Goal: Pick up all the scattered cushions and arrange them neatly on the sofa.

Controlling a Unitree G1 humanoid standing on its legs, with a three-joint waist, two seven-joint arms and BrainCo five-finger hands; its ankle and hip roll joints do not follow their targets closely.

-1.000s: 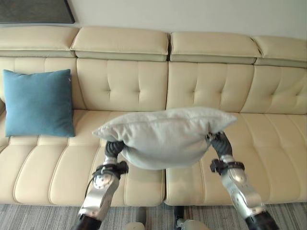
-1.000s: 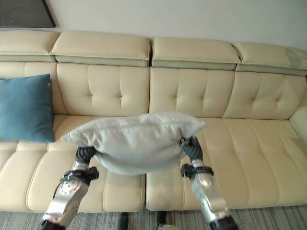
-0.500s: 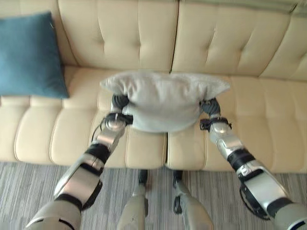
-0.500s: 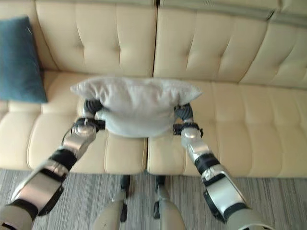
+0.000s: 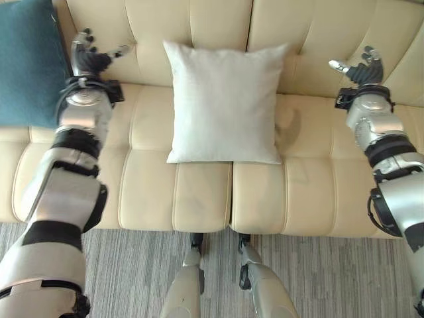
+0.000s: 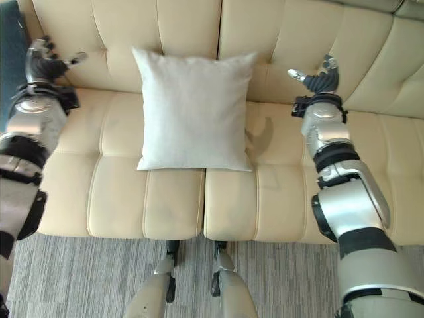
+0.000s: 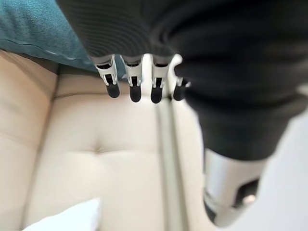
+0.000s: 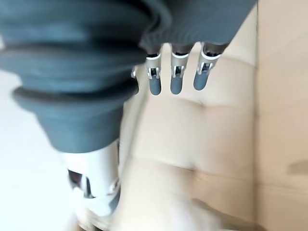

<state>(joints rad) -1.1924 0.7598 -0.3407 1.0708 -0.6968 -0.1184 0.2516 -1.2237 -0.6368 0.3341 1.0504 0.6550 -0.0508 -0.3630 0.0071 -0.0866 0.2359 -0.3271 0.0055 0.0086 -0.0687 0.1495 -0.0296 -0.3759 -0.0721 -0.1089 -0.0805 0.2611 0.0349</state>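
Leaning upright against the backrest, the white cushion [image 5: 224, 104] stands mid-seat on the cream sofa [image 5: 311, 185]. A blue cushion [image 5: 26, 63] sits near it, at the sofa's left end. I have my left hand [image 5: 89, 58] and right hand [image 5: 361, 68] raised well apart on either side, fingers relaxed, holding nothing.

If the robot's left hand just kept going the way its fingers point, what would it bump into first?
Most likely the cream leather sofa backrest. The open left hand points up toward it, between the teal fabric cushion and the white square cushion. Depth is hard to judge.
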